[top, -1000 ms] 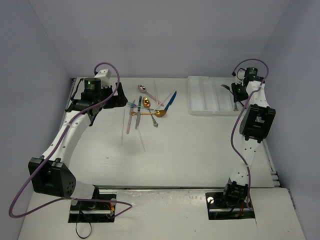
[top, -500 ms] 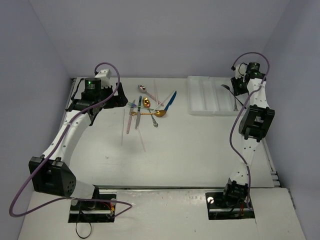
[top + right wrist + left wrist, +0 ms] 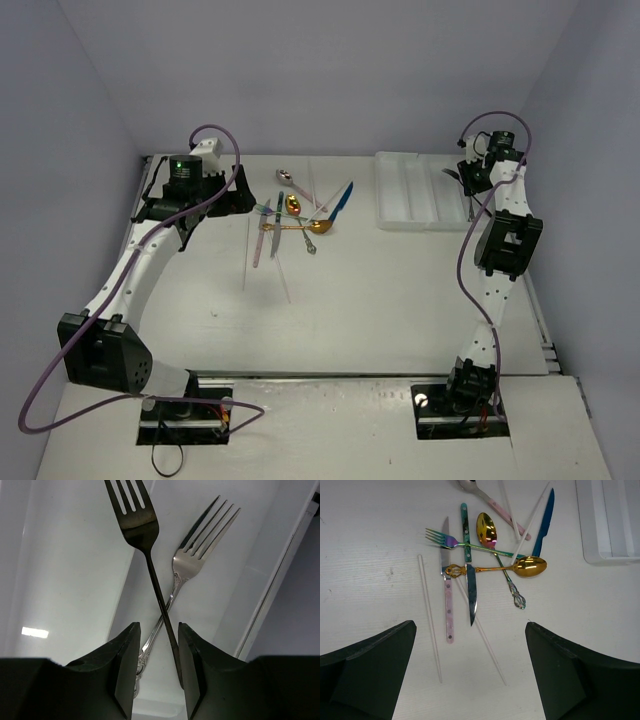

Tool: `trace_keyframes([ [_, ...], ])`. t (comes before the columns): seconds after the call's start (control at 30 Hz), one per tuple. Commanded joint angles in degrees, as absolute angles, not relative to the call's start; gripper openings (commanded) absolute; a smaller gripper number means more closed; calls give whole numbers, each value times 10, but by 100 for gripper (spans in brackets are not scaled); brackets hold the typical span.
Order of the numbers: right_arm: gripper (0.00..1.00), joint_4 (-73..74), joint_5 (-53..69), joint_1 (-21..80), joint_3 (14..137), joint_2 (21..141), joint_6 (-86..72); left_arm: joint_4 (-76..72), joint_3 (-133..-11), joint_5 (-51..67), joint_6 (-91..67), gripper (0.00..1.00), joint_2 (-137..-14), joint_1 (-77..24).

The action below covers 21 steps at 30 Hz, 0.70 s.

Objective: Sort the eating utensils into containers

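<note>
White table (image 3: 380, 300) carries everything; shallow white plastic divided tray (image 3: 390, 222) sits at the far right, close to the table's far and right edges; left gripper (image 3: 470, 625) hangs wide open and empty over the loose pile; right gripper (image 3: 159, 626) is low over the tray's right-end compartment, fingers narrowly apart, clamping nothing as far as visible; black metal fork (image 3: 137, 525) and silver metal fork (image 3: 192, 560) lie crossed in that compartment, so two look sorted; left to do, tangled at far centre: blue knife (image 3: 544, 522), teal-handled knife (image 3: 468, 580), pink-handled knife (image 3: 448, 595), gold spoons (image 3: 530, 566), rainbow fork (image 3: 445, 539), pale thin sticks (image 3: 429, 615); other compartments look unfilled; bare table between pile and tray gives room; side wall crowds the right arm.
</note>
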<state>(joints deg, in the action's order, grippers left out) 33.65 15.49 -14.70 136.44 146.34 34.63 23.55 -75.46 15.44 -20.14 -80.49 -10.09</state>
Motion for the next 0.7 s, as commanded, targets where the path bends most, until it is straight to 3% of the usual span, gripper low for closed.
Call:
trace_keyframes([
  [0.0,34,327,161,-152,1402,1465,359,209,-784,163,-197,92,-789,-98],
  [0.33,34,320,172,-154,1431,1499,363,208,-781,160,-193,92,-788,-98],
  [0.67,24,302,184,-156,1427,1499,361,210,-787,150,-185,92,-796,-94],
])
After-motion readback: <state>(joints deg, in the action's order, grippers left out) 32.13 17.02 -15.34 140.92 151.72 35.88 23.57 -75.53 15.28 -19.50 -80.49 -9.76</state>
